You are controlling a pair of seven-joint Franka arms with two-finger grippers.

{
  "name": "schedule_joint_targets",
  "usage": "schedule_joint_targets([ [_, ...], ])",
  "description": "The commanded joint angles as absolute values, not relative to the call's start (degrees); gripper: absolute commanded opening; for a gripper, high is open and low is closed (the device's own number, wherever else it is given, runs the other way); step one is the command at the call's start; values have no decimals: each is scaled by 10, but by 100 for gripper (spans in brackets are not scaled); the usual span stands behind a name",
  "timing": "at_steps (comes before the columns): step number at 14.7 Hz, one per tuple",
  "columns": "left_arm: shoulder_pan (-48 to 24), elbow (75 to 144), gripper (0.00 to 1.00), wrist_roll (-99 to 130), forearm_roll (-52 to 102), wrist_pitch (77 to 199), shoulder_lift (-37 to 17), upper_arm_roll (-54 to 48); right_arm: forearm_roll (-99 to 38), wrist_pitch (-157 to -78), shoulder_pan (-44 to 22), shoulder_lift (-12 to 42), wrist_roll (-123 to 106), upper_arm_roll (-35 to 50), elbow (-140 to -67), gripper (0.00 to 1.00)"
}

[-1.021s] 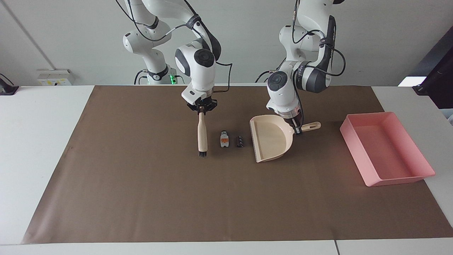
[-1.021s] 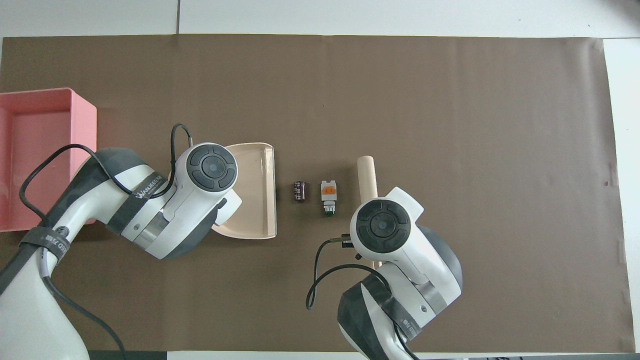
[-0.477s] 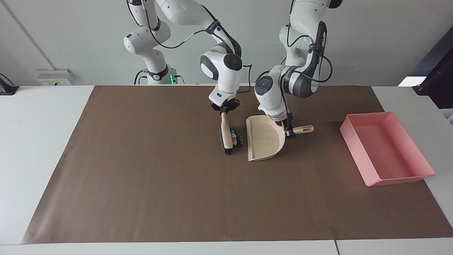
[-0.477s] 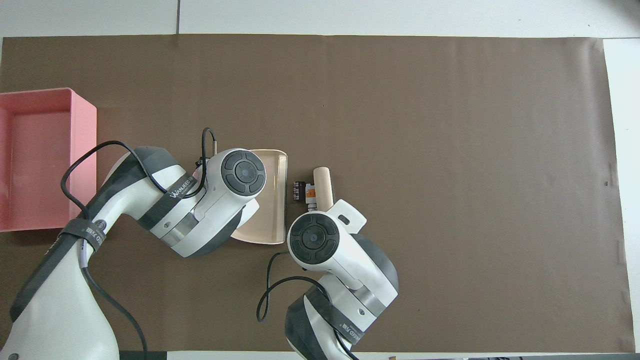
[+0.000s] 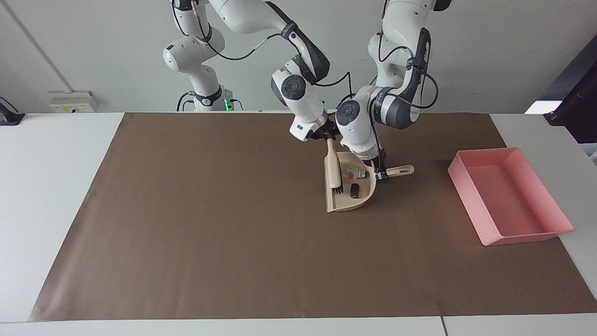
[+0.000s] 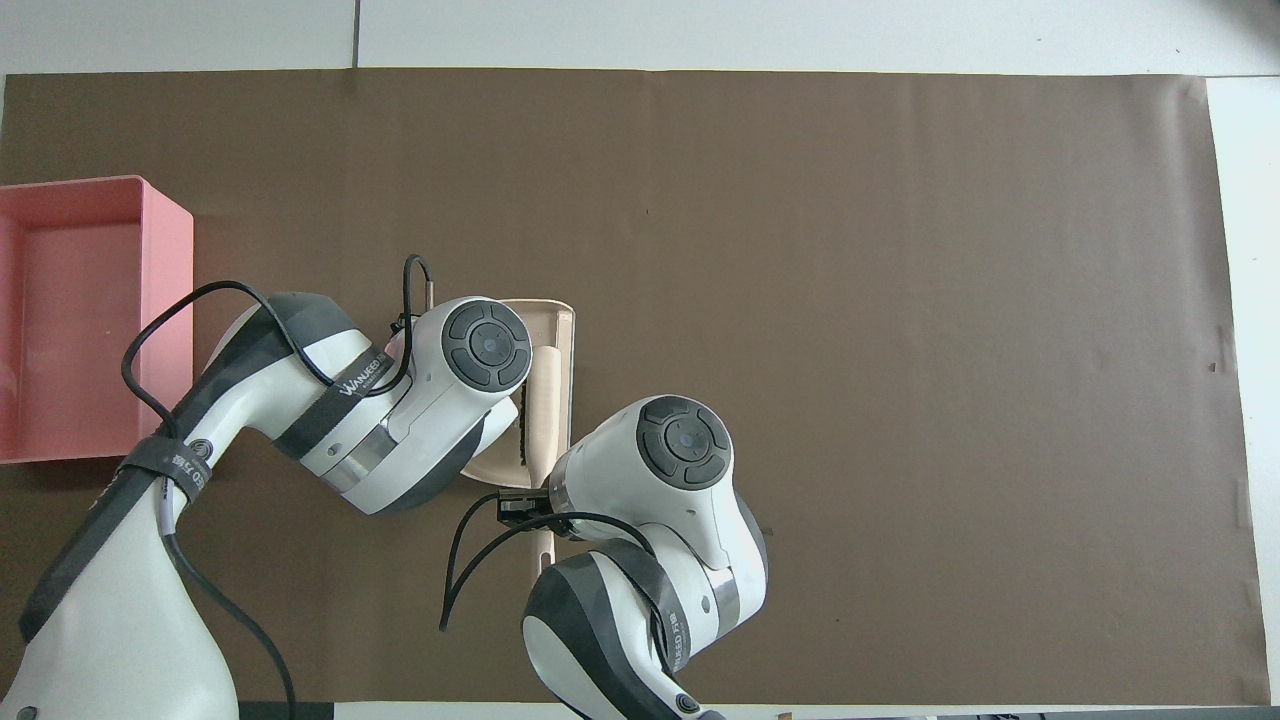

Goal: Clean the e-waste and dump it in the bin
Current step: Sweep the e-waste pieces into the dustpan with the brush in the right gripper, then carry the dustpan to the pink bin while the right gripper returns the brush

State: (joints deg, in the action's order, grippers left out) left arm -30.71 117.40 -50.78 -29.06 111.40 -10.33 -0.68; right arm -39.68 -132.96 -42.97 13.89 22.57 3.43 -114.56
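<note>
The beige dustpan (image 5: 361, 198) rests on the brown mat in the middle of the table. The two e-waste bits lie inside it: the white block with the orange mark (image 5: 355, 174) and the dark cylinder (image 5: 355, 190). My left gripper (image 5: 381, 175) is shut on the dustpan's handle (image 5: 402, 170). My right gripper (image 5: 329, 138) is shut on the beige brush (image 5: 333, 167), whose black bristles (image 5: 337, 189) sit inside the pan's mouth. In the overhead view the brush (image 6: 545, 390) and pan rim (image 6: 566, 330) show, and the left arm hides the e-waste. The pink bin (image 5: 508, 196) stands empty.
The bin (image 6: 90, 320) stands at the left arm's end of the table, apart from the dustpan. The brown mat (image 5: 210, 210) covers most of the white table. Both wrists are crowded close together over the dustpan.
My right gripper swept the brush toward the left arm's end, pushing both e-waste bits off the mat into the dustpan. The dustpan stayed put after shifting slightly toward the brush earlier.
</note>
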Motion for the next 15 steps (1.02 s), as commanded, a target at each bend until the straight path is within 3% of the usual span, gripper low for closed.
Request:
schedule_joint_targets([
  [1,-311,1192,2,-515,-297,1149,-97,-2,-426,-1326,-425,145,210,36,-1120,0],
  [5,-282,1231,1,-514,-291,1246,-78,-3,-392,-1250,-401,84,238,28,-1128,0],
  [10,-254,1233,1,-529,-265,1259,-71,-4,-245,-1170,-370,24,345,28,-1124,0],
  [15,-196,1223,1,-650,-207,1251,-37,-4,-123,-1036,-263,-56,334,29,-1123,0],
])
